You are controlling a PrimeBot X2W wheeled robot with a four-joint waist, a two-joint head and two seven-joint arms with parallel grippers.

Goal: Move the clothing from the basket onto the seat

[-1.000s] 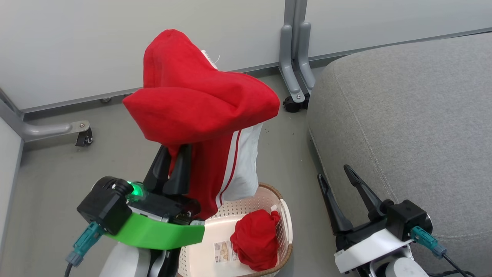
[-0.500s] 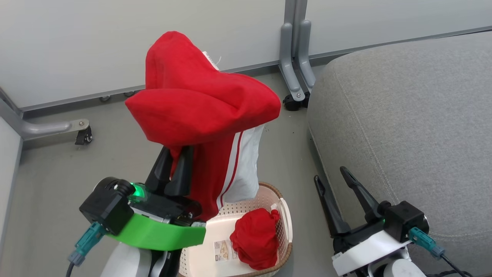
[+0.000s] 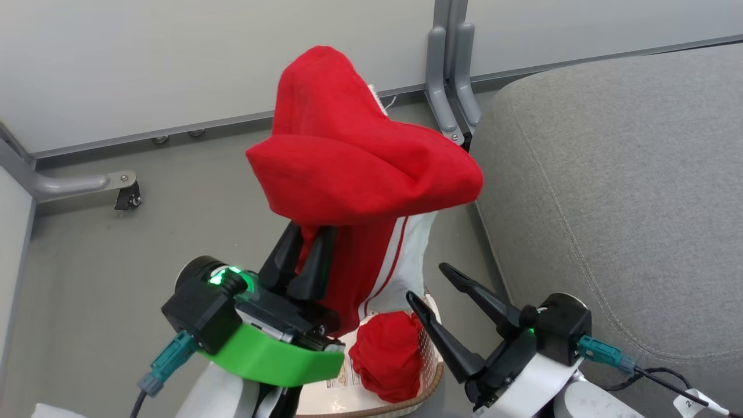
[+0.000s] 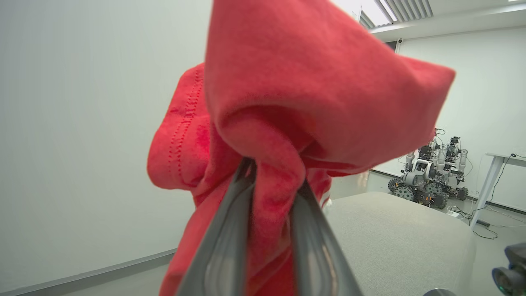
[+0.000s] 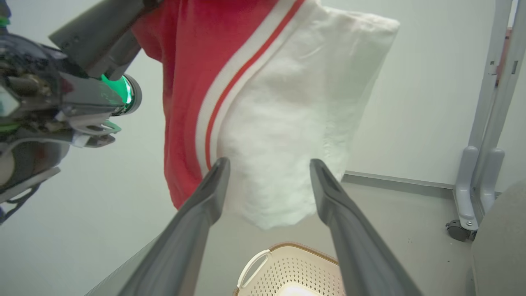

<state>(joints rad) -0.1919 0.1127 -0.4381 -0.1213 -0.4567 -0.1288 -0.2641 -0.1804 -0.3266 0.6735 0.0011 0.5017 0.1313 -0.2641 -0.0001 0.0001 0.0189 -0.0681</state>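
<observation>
Leftmost, on the grey floor well off to the outer side of the left pincer, stands a partition foot with a small caster. The left pincer points upward, its two dark fingers drawn narrow on a pinch of red cloth: it holds the red garment aloft. In the left wrist view the fabric is squeezed between the fingers of that pincer and billows out above their tips like a hood. From the pinch the cloth falls on the pincer's right side, showing a white panel edged with white and red stripes.

Below and between the two pincers the basket sits on the floor, and the second garment lies balled up inside it, red, towards the wall nearer the right pincer. In the right wrist view the hanging garment ends clear above the basket.

The right pincer stands wide open and holds nothing; its fingers slant up towards the hanging white panel. In its own view the panel's lower edge shows between the tips of that pincer (whether they touch the cloth, I cannot tell).

Right of the right pincer, just beside it, lies the seat, a broad grey cushion with a stitched seam.
</observation>
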